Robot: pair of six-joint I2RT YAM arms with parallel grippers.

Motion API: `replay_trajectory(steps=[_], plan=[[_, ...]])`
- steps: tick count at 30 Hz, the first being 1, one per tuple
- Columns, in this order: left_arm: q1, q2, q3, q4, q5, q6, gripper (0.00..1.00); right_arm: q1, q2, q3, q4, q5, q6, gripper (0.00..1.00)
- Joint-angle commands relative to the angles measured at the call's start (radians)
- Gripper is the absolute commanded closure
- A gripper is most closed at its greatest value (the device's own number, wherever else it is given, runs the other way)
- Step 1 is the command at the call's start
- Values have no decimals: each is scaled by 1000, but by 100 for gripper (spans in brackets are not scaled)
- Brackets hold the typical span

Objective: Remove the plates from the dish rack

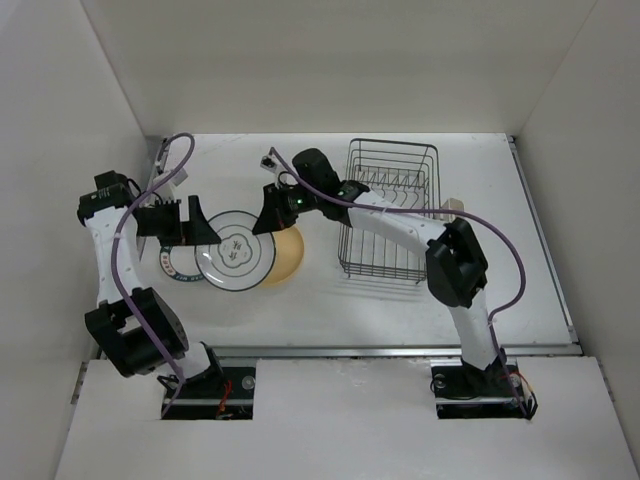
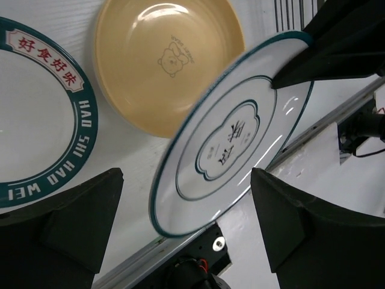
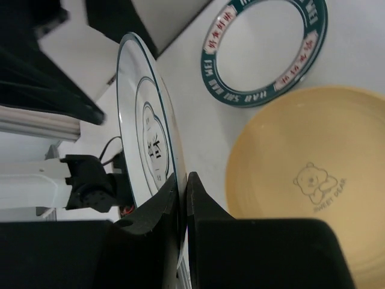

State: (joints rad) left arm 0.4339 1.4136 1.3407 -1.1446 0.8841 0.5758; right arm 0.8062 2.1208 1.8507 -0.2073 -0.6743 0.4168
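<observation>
Right wrist view: right gripper [image 3: 182,183] pinches the plate [image 3: 150,144] at its rim. It looks slippery and breakable. Left gripper [image 2: 186,208] is spread.

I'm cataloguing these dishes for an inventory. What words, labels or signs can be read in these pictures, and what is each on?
"好食好味": red label on the dark rim band of the banded plate.
"HAO SHI HAO WEI": white letters on the same band.
"SWEET BEAR": under the bear drawing on the yellow plate.
Characters at the centre of the ringed plate: too blurred to read.
</observation>
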Motion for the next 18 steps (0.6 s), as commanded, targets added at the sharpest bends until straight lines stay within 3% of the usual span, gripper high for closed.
replay_trajectory(steps=[1,3,7,12,13,18], plan=[[-15,44,-20,-24,6,56,17,-9,-38,58,175,-91,43,100],[-15,44,-20,-24,-19,38,17,1,-38,38,193,-100,43,100],[-15,44,-20,-7,-39,27,32,1,-47,1,232,-100,43,100],[-15,53,3,-70,47,45,83,1,-27,12,243,-139,72,100],[-15,53,3,-92,59,45,100,1,-18,12,252,-139,73,100],[-15,53,14,-125,101,35,100,1,-18,12,237,-127,82,100]])
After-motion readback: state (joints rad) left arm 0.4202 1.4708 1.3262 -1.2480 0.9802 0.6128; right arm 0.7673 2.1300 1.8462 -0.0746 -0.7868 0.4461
